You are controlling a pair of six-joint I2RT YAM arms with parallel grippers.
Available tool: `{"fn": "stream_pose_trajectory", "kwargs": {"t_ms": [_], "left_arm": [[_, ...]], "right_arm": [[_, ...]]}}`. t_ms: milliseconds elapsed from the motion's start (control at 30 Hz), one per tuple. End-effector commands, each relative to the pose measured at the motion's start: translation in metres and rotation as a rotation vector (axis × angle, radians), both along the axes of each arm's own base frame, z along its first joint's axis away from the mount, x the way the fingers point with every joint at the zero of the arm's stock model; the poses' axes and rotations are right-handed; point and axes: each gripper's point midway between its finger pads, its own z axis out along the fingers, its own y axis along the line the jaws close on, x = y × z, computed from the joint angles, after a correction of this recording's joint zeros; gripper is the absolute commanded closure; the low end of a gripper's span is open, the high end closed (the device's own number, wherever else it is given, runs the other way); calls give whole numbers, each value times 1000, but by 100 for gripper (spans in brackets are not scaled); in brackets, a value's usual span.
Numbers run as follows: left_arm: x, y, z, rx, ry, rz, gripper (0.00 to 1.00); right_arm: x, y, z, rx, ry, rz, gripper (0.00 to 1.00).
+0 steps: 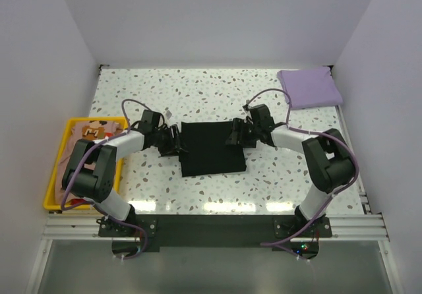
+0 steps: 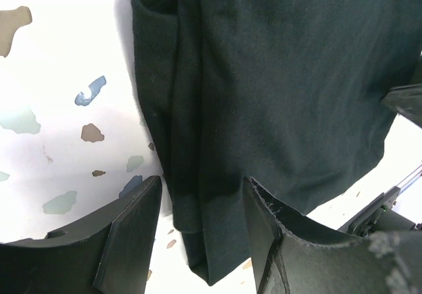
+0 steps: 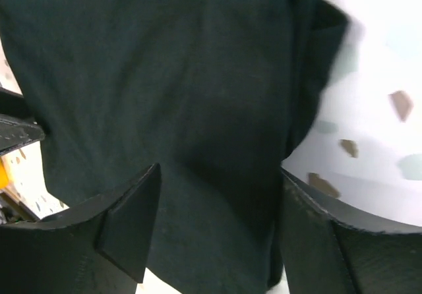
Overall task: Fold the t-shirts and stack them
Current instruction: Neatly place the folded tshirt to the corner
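Observation:
A black t-shirt [image 1: 212, 154] lies folded into a rectangle at the middle of the table. My left gripper [image 1: 177, 142] is at its left edge. In the left wrist view the left gripper [image 2: 201, 221] is open, its fingers either side of the folded edge of the black t-shirt [image 2: 277, 89]. My right gripper [image 1: 236, 134] is at the shirt's right edge. In the right wrist view the right gripper [image 3: 221, 215] stands open low over the black t-shirt [image 3: 165, 76]. A folded lavender t-shirt [image 1: 308, 87] lies at the back right corner. A peach t-shirt [image 1: 92, 132] with brown print lies crumpled in the tray.
A yellow plastic tray [image 1: 53, 182] stands at the table's left edge beside the left arm. White walls close in the speckled table [image 1: 198, 89] on three sides. Both arms' cables loop above the table near the shirt.

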Motion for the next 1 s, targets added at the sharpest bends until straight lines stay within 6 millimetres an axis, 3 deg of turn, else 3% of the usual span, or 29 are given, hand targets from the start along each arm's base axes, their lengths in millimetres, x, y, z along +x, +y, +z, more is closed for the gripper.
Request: {"fn": "stream_pose_trajectory", "kwargs": {"t_ms": [0,167,267,300,500,567,633,833,967], "left_arm": [[-3,3,-11,24,20,-17,43],[0,1,-6,12,11,-22,43],[5,-1,0,11,-5,-29,44],[4,0,1,15,0,-31,44],[18,18,18,134,-58,-9,45],[24,25,32,176,-112,3,45],[26,35,46,224,-151,19,45],[21,43,78,244,-242,27,45],[16,45,86,244,-274,14,45]], "right_arm": [[-14,-9,-29,-103,82,-41,33],[-10,-7,-37,-159,92,-46,59],[-3,-13,-35,-209,77,-57,86],[1,-17,-35,-236,63,-67,100],[19,-32,-21,-345,5,-78,100],[30,-44,-17,-435,-15,-95,100],[29,-56,-17,-520,7,-60,100],[75,-87,16,-682,-83,-98,100],[125,-109,56,-726,-208,-76,100]]}}
